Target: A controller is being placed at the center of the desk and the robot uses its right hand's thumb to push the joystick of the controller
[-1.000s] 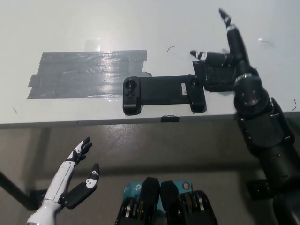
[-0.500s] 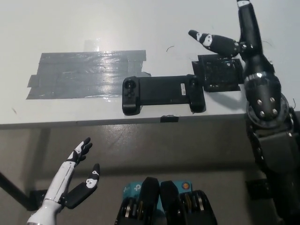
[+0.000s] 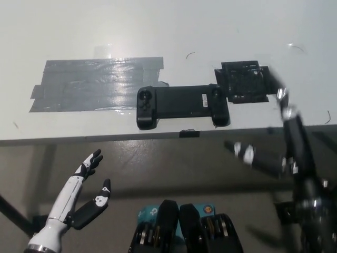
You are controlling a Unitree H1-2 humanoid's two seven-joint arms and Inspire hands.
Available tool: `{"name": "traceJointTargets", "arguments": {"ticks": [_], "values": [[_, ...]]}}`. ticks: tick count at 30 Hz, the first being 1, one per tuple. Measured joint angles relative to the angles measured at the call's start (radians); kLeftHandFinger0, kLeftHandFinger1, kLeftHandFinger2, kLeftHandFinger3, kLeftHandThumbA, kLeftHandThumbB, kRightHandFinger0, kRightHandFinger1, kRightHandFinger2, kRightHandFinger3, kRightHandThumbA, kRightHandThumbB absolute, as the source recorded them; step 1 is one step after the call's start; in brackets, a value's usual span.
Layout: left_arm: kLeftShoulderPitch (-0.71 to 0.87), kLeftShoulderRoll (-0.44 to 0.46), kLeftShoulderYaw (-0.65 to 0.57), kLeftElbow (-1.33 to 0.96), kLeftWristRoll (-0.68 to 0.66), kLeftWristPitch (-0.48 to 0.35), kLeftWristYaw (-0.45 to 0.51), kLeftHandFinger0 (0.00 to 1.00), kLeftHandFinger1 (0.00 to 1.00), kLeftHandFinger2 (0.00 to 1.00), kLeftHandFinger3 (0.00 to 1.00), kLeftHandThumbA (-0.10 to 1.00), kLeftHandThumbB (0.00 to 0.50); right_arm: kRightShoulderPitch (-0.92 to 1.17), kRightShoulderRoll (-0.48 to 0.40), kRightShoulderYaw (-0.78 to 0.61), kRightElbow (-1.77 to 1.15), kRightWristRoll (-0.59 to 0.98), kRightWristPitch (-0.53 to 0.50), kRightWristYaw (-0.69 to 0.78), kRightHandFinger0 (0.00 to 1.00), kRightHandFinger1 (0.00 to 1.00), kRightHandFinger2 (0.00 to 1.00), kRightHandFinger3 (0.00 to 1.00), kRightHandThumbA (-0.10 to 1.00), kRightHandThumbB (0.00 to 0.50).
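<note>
- We take the controller (image 3: pixel 182 106) as our landmark: it is a long black unit lying flat on the white desk (image 3: pixel 158 31), close to the desk's near edge and roughly midway along it.
- We see one joystick (image 3: pixel 146 97) on the controller's end toward picture left, and another small round control (image 3: pixel 215 94) at the opposite end; nothing touches either of them.
- Up and to picture left of the controller we see a wide patch of grey tape (image 3: pixel 95 83) stuck flat on the desk, with its near right corner reaching just beside the controller's top edge.
- Just beside the controller's picture-right end, slightly farther from the robot, lies a black square patch (image 3: pixel 244 81) on the desk.
- The black right hand (image 3: pixel 279 153) is blurred, to picture right of the controller, reaching over the desk's near edge and well apart from the controller; its fingers are spread and it holds nothing.
- The white left hand (image 3: pixel 84 197) rests well below the controller and to picture left of it, under the desk's edge, with fingers apart and nothing in its grasp.
</note>
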Motion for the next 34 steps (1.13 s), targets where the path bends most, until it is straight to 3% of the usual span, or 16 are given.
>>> {"name": "traceJointTargets", "arguments": {"ticks": [10,34], "values": [[0.000,0.000,0.001,0.002,0.000,-0.002,-0.005,1.00,1.00,1.00,1.00,0.40,0.027,0.021,-0.018,0.003,0.212,0.007,-0.060,0.031,1.00,1.00,1.00,1.00,1.00,0.279],[0.002,0.000,0.002,0.002,0.000,-0.002,-0.009,1.00,1.00,1.00,1.00,0.38,0.024,0.019,-0.018,0.010,0.239,-0.015,-0.075,0.054,1.00,1.00,1.00,1.00,1.00,0.252]]}}
